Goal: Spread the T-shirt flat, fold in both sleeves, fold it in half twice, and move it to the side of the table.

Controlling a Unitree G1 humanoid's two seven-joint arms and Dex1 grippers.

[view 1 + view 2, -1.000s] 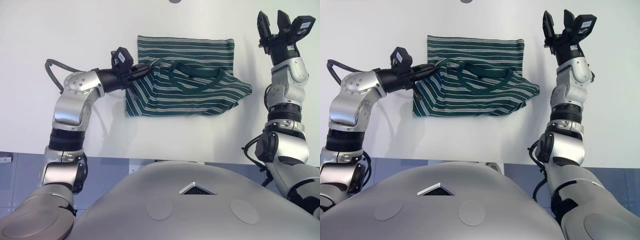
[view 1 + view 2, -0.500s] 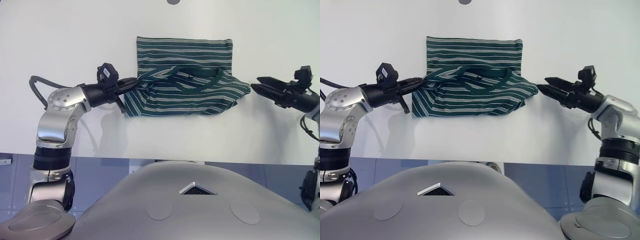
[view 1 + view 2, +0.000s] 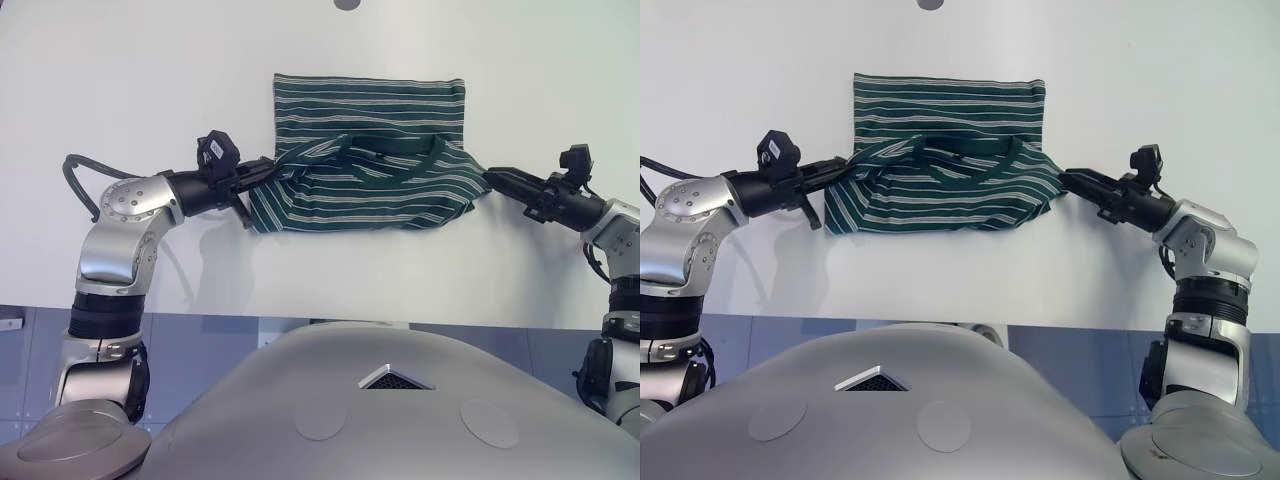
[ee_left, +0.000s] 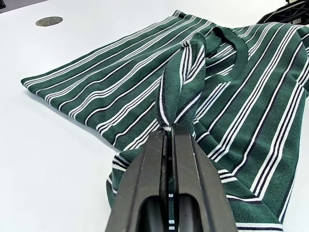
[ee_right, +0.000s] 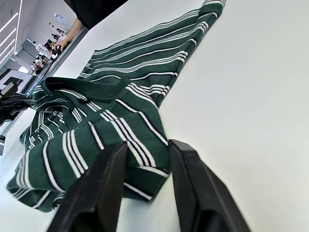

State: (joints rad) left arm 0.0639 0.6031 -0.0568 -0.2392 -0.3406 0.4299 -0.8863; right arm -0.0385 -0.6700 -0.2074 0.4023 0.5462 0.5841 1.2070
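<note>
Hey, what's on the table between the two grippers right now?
The striped T-shirt fills that whole stretch, as the left eye view shows. The left gripper is shut on one edge of it, and the right gripper has its open fingers straddling the opposite edge.

Green striped T-shirt [image 3: 370, 195], seemingly half-folded

Indoor workspace of the robotics-lab or test-hall kind. Broad, plain white tabletop [image 3: 150, 60], bare of household clutter, with a small round grey disc [image 4: 49, 21] lying near its far edge. Smooth grey-blue floor tiles [image 3: 210, 340] below the near edge. Beyond the tabletop in the right wrist view, a long, bright room [image 5: 36, 63] receding into the distance, with what may be light strips [image 5: 10, 21] running along the ceiling.
</note>
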